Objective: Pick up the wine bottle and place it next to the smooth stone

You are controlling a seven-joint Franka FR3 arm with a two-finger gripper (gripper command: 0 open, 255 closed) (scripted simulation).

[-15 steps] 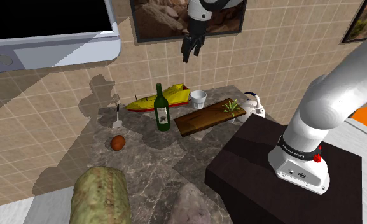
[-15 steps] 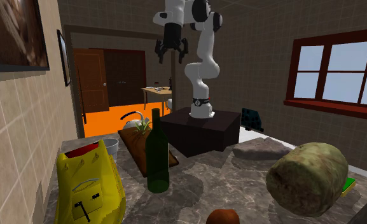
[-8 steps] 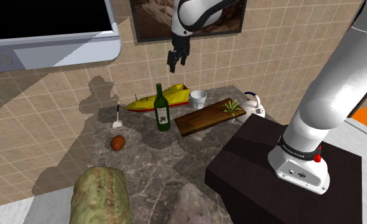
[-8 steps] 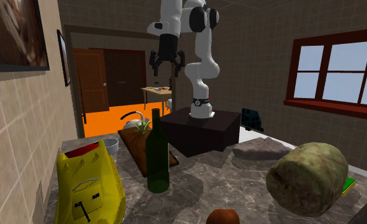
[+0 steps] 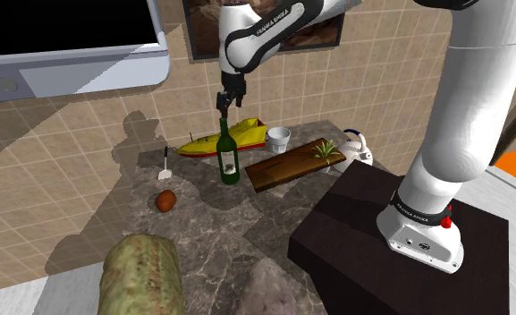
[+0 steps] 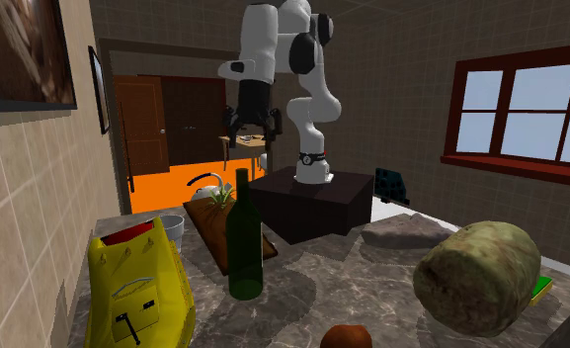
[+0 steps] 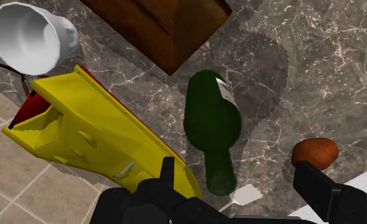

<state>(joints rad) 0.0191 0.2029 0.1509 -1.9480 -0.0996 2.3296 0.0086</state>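
The small brown stone lies near the left edge of the counter in the shoulder view. The green bottle stands upright by the back edge, just in front of a yellow boat, well apart from the stone. The gripper hangs above its neck, fingers spread, touching nothing. Further right sit a cup and a board.

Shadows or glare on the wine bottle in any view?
Shoulder view: shadows fall on the tiled wall and countertop beside the wine bottle, the bottle evenly lit. Wrist view: soft shadow patches on the countertop beside it, no glare. Second exterior view: bottle reads dark.
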